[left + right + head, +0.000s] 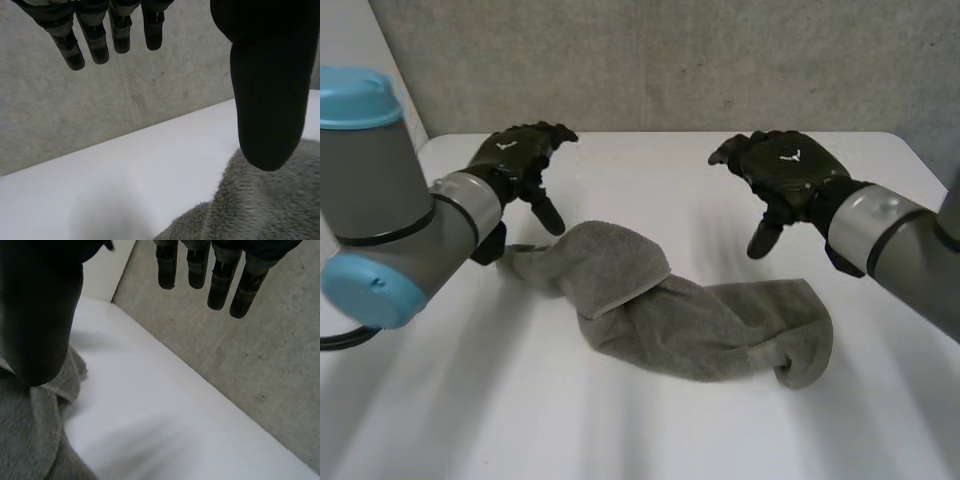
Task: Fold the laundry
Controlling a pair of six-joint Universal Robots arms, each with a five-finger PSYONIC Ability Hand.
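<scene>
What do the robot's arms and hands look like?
The left hand and right hand are black, like chunky gloves, each with a small white mark on its back. The arms are round grey tubes with silver wrist bands; the left arm has light-blue caps.

A grey fleecy towel (670, 310) lies crumpled in a long bunched heap across the middle of the white table (640, 430), unfolded.
</scene>
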